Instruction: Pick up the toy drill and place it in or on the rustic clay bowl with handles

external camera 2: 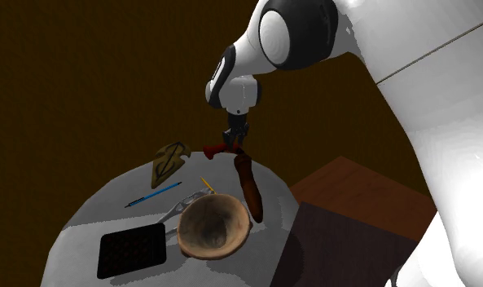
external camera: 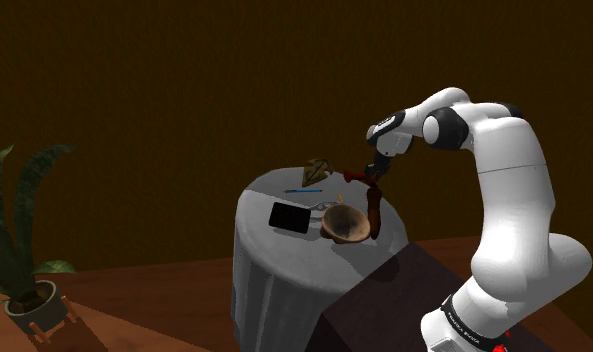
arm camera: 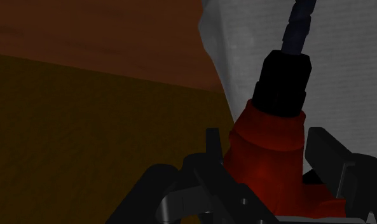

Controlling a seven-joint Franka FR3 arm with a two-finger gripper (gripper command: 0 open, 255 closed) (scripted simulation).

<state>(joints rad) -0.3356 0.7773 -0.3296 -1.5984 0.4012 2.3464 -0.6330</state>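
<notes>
Got the red toy drill (external camera 2: 246,181) between the open black fingers (arm camera: 328,153), the drill still lying at the far edge of the round grey surface (external camera 2: 109,204), away from the brown clay bowl (external camera 2: 208,232).

On the round cloth-draped surface (external camera: 259,205), the brown clay bowl with handles (external camera: 346,226) sits at the edge nearest the dark box stand (external camera: 384,300). A black flat rectangular slab (external camera: 290,217) lies just beside it on the shoulder view's left, with a thin blue pen (external camera: 304,190) and a tan leaf-shaped piece (external camera: 318,168) behind. The red toy drill (external camera: 372,200), between the claw's open fingers, lies behind the bowl at the far edge.
</notes>
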